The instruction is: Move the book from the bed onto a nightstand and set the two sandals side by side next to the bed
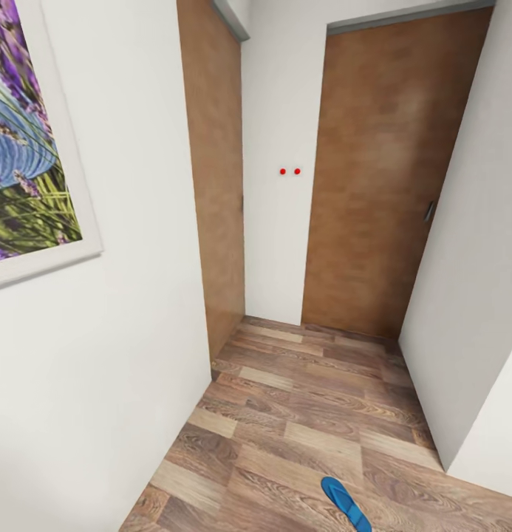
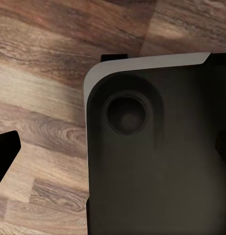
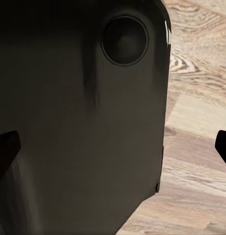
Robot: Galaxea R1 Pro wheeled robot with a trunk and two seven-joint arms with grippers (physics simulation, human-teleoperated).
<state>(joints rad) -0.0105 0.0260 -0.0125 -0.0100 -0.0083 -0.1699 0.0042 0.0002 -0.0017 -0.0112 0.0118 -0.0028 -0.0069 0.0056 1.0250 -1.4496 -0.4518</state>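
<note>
While facing a hallway corner: my head camera is showing one blue sandal (image 1: pixel 346 504) lying on the wood-plank floor (image 1: pixel 300 436) at the frame's lower edge.
Wrists: both are looking down at my dark base (image 2: pixel 157 156) over floor planks.
Surroundings: two brown doors (image 1: pixel 381 170), white walls, a lavender picture (image 1: pixel 26 140).
Fingers: dark tips (image 3: pixel 6 152) are sitting wide apart on both grippers, pinching nothing.

Home hallway: wooden doors (image 1: pixel 381 177), plank floor (image 1: pixel 300 436), framed lavender picture (image 1: pixel 23 140).
</note>
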